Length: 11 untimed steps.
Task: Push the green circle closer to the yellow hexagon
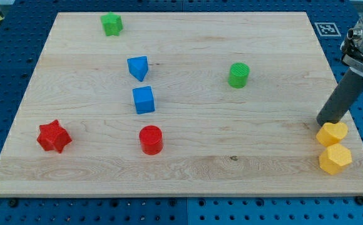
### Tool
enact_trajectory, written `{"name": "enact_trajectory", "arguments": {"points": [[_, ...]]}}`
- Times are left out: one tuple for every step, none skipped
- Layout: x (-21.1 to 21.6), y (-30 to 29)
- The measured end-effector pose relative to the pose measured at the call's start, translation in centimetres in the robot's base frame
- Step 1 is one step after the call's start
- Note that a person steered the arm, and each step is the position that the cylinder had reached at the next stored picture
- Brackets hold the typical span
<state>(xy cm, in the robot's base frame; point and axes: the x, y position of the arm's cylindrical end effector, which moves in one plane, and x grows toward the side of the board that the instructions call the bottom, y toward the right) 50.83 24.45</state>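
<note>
Eight blocks (no containers) on board (188, 169)

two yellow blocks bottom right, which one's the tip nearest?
The upper yellow block: my tip sits right at its top-left edge. The yellow hexagon lies just below that block, farther from the tip.

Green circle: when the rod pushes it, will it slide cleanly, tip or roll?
The green circle stands on its flat end, squat, so it will probably slide, not tip. Its round side may veer off an off-centre push. My tip is far off, beside the yellow blocks.
</note>
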Motion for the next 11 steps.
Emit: {"name": "enact_trajectory", "arguments": {"points": [[0.3, 0.0], [0.3, 0.0], [-2.5, -2.5], [-9.4, -5.9], [-14.3, -6.3], [-15.5, -12.0], [-13.9, -14.0], [-12.1, -13.9], [-9.1, -13.9], [-6.8, -14.5], [-4.1, -14.5]]}}
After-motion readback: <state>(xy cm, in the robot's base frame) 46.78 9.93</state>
